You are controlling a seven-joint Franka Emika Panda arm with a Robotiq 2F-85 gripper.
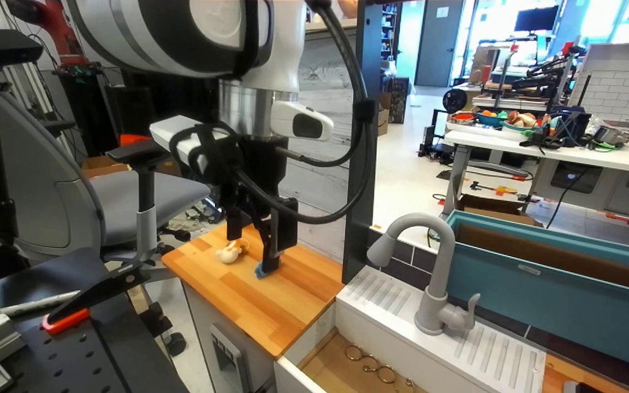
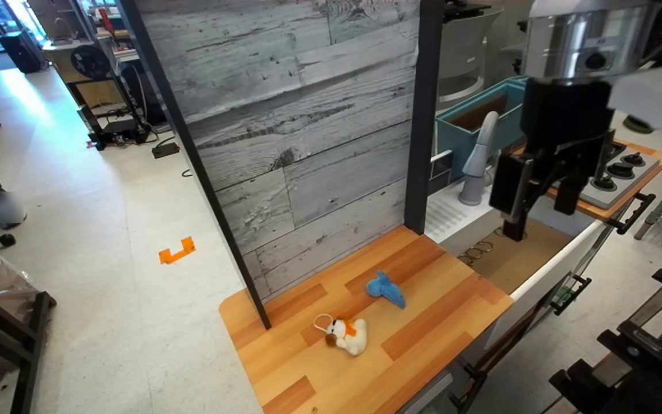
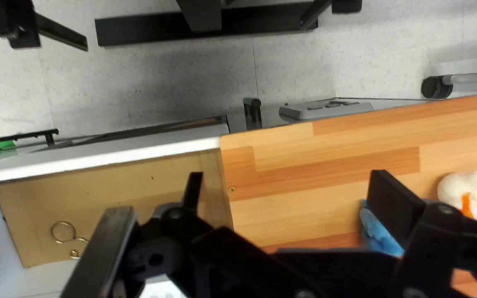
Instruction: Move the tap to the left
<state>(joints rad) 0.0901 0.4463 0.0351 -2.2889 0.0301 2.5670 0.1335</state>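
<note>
The grey tap [image 1: 434, 303] stands upright on the white ridged sink ledge in an exterior view, its spout arching toward the wooden counter. It also shows in an exterior view [image 2: 474, 175], behind and to one side of the gripper. The wrist view does not show the tap. My gripper [image 1: 253, 246] hangs above the counter and sink edge, apart from the tap. It also shows in an exterior view [image 2: 539, 217]. In the wrist view the gripper [image 3: 289, 184] has its fingers wide apart with nothing between them.
The wooden counter [image 2: 440, 322] holds a blue toy [image 2: 387, 290] and a beige plush toy [image 2: 354, 339]. A wood-look panel [image 2: 308, 144] rises at its back. Metal rings [image 1: 385, 374] lie in the sink basin. A teal bin [image 1: 555, 305] stands behind the tap. A stove top [image 2: 624, 178] sits beyond.
</note>
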